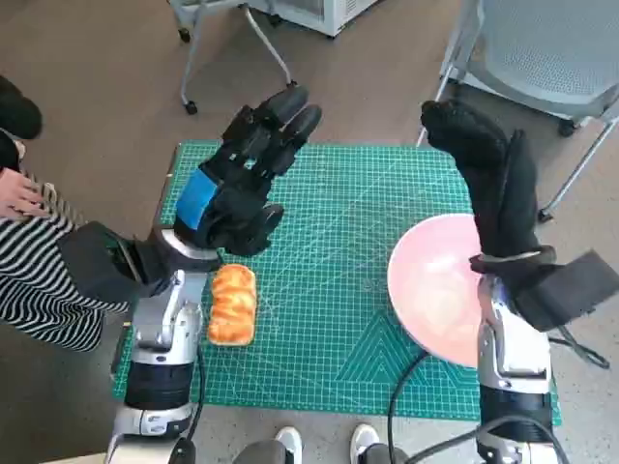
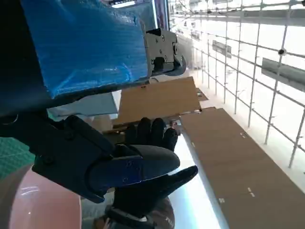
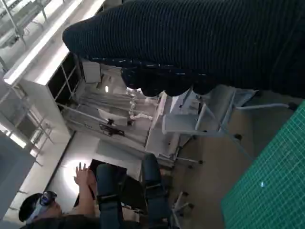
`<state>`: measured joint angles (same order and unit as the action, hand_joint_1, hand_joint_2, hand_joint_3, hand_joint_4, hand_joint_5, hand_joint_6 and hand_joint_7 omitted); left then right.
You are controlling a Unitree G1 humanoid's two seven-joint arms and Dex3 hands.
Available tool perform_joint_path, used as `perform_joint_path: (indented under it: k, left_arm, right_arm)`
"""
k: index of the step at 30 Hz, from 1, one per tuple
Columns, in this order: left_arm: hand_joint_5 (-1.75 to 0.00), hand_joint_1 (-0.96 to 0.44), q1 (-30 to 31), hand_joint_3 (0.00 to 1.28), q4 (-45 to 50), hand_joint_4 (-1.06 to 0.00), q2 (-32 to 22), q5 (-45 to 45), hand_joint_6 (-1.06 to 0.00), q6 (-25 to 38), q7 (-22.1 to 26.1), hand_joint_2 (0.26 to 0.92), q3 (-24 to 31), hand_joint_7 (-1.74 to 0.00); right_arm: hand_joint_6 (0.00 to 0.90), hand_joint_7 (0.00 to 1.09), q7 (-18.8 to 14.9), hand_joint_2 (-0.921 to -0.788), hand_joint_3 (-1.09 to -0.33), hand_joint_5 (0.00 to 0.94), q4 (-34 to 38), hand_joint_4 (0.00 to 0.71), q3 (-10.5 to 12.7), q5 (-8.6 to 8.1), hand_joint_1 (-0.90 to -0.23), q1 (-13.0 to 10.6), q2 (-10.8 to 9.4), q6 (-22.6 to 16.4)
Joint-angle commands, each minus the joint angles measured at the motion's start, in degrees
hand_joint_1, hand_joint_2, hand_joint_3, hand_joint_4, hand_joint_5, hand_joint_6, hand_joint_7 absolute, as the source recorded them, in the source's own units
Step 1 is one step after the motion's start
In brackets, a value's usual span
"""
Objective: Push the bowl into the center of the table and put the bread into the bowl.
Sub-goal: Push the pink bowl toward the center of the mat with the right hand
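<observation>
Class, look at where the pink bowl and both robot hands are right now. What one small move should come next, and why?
Probably the right robot hand should lower to the outer side of the pink bowl and nudge it toward the middle of the green mat. The bowl sits at the mat's right edge, overhanging it, and both hands are raised, holding nothing. The bread lies below the left robot hand and can wait.

We see the right robot hand [image 3: 200,43] as a dark knitted band across one edge of the picture, its glove filling much of that side; we cannot tell from here how its fingers lie. In a corner, a patch of green cutting mat [image 3: 271,191] with a fine grid covers the surface. Beyond it, brown floor [image 3: 214,167] and a grey wheeled chair [image 3: 190,121]. Farther off a person [image 3: 81,200] raises a hand beside dark upright equipment [image 3: 128,191].
</observation>
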<state>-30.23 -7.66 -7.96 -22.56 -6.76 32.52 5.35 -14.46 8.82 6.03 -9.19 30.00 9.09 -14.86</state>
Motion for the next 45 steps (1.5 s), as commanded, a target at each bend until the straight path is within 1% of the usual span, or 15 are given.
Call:
perform_joint_path:
  k: [1,16,22,29,37,45]
  left_arm:
    - [-0.12,-0.62,0.99,0.68,1.26,0.0,-0.39,0.33,0.0,-0.89,-0.1,0.696,0.18,-0.44]
    - [-0.12,-0.6,2.27,0.65,1.79,0.0,-0.91,0.21,0.0,-1.34,-0.16,0.71,0.29,-0.42]
    - [-0.13,-0.61,2.47,0.62,1.43,0.0,-0.81,0.05,0.0,-1.59,-0.01,0.726,0.38,-0.43]
    - [-0.13,-0.61,2.78,0.59,1.48,0.0,-0.68,0.04,0.0,-1.63,-0.02,0.737,0.27,-0.43]
    - [-0.1,-0.61,2.95,0.57,1.53,0.0,-0.65,-0.03,0.0,-1.72,0.09,0.751,0.24,-0.41]
    - [-0.04,-0.62,3.21,0.53,1.08,0.0,-0.74,-0.34,0.0,-1.89,0.33,0.768,0.6,-0.36]
  right_arm:
    - [0.025,0.58,-0.97,-0.921,-0.731,0.0,1.45,0.156,-0.13,-0.1,-0.691,-0.47,0.67,0.06]
    - [0.021,0.59,-1.17,-0.921,-0.746,0.001,1.14,0.154,-0.01,-0.13,-0.688,-1.06,0.49,0.07]
    - [0.022,0.59,-1.08,-0.921,-0.747,0.002,1.15,0.156,0.22,-0.47,-0.689,-1.26,0.26,-0.01]
    - [0.023,0.6,-0.65,-0.921,-0.743,0.008,1.17,0.169,0.24,-0.28,-0.694,-1.41,-0.22,-0.42]
    - [0.023,0.6,-0.46,-0.921,-0.742,0.009,1.1,0.173,0.24,-0.25,-0.698,-1.5,-0.43,-0.47]
    - [0.022,0.6,-0.65,-0.921,-0.74,0.009,0.71,0.175,0.47,-0.82,-0.7,-2.09,-0.6,-0.55]
